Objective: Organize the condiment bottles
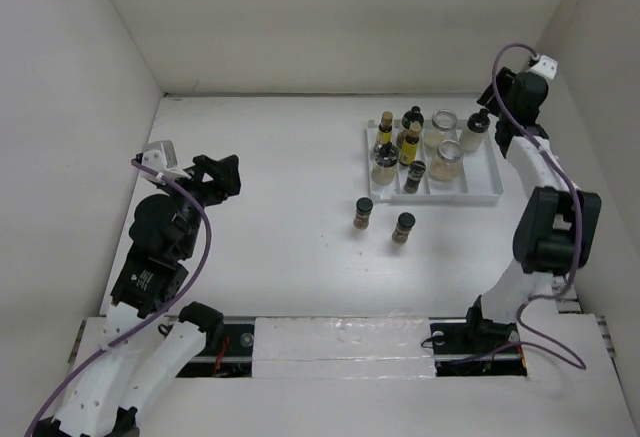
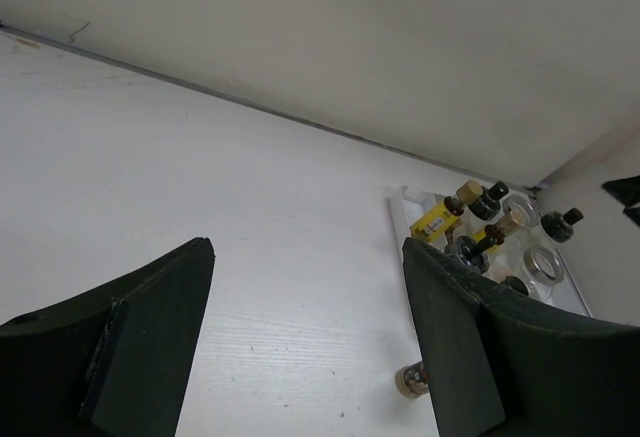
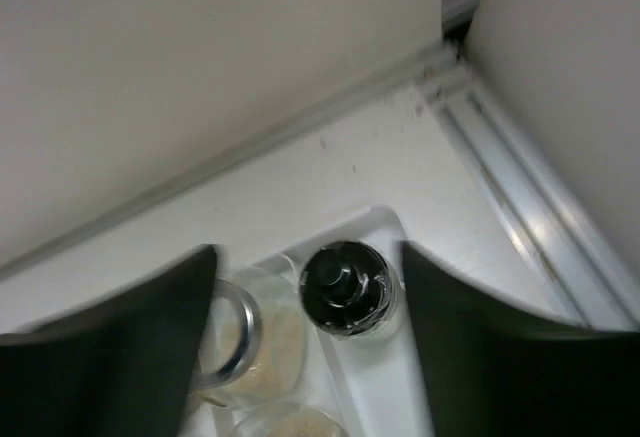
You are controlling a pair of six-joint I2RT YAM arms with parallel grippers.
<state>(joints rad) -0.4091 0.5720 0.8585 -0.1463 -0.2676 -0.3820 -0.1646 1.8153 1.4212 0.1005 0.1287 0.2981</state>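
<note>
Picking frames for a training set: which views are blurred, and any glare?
Right wrist: soft throughout, right pincer and black-capped bottle both fuzzy. Left wrist: left pincer crisp, tray bottles sharp. Top external: sharp, evenly lit, faint sheen on front strip.

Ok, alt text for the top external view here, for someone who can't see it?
A white divided tray at the far right holds most of the bottles; two brown spice jars stand on the table before it. The right gripper hangs open over the tray's back right corner, the left gripper open and empty at left.
</note>
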